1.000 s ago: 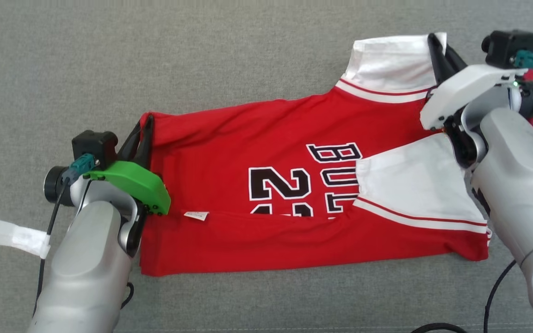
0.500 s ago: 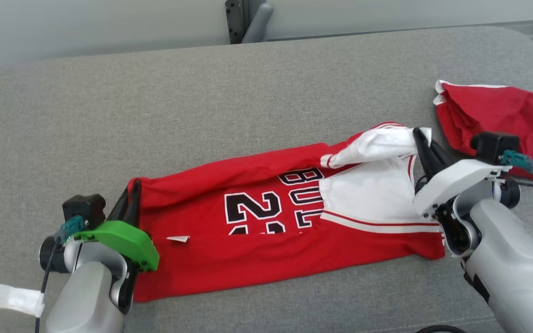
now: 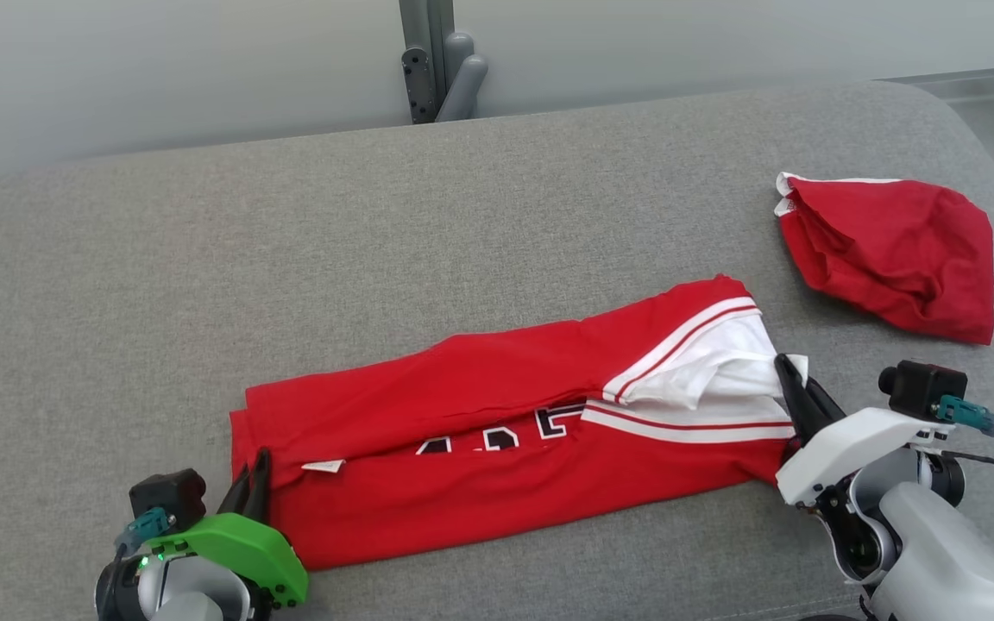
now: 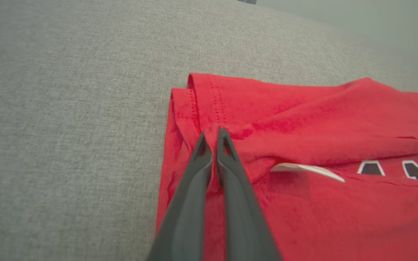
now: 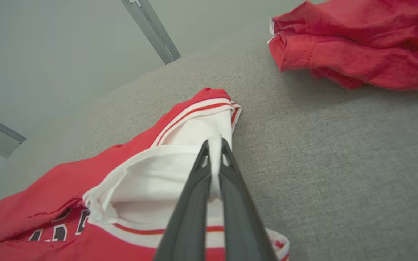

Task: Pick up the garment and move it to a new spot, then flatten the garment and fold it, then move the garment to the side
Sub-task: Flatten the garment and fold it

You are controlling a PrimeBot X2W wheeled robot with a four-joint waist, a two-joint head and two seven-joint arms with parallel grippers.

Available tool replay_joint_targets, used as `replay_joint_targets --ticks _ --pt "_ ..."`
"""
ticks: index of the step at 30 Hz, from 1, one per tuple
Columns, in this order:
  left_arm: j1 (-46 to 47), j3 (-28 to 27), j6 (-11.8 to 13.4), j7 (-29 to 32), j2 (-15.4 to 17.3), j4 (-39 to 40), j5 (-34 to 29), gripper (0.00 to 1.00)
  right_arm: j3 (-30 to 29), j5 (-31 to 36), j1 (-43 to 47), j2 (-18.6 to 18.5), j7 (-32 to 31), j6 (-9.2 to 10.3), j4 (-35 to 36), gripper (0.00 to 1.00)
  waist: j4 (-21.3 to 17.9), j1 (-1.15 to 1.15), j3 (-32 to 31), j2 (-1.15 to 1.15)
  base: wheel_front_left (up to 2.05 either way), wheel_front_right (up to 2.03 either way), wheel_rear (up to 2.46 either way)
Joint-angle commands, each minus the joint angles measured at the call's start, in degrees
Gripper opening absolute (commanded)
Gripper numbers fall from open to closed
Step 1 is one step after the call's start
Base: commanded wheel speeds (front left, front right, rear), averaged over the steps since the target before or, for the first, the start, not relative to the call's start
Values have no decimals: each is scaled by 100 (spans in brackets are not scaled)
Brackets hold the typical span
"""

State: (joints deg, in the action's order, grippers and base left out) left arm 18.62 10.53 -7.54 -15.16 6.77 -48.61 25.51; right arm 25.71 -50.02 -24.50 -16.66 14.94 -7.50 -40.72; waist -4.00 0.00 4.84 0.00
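Left pincer (image 4: 212,133) is clamping the hem of the jersey (image 3: 480,388), right pincer (image 5: 213,143) is clamping its white sleeve. Jersey is lying half-folded on grey fabric surface (image 3: 204,259), well apart from crumpled red cloth (image 3: 894,250).

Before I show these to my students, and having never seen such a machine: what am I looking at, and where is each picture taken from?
This is a wheeled robot with two arms, each ending in a gripper with two long dark fingers. The picture showing both arms comes from a camera on its head, looking down on a grey padded surface. The other two come from cameras on its wrists, looking along each gripper's fingers. On the surface lies a red jersey with black-and-white lettering, partly folded lengthwise, and apart from it a second, crumpled red garment. The left gripper, with the green cover, is shut on the jersey's red hem end; the right gripper is shut on its white sleeve.
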Motion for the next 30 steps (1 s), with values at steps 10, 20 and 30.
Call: replay_joint_targets --ticks 10,20,30 --pt "-308 -295 11 4 -55 57 -144 0 -405 113 534 86 23 3 327 0 -12 0 39 0 0 0 0" --pt "-492 -648 117 3 -3 172 -548 100 -713 352 655 67 24 3 246 100 -12 0 42 0 0 0 0" --pt "-1131 -1085 237 3 -217 1103 -1202 100 -1655 1242 1238 308 22 3 656 100 67 0 -106 0 0 0 0"
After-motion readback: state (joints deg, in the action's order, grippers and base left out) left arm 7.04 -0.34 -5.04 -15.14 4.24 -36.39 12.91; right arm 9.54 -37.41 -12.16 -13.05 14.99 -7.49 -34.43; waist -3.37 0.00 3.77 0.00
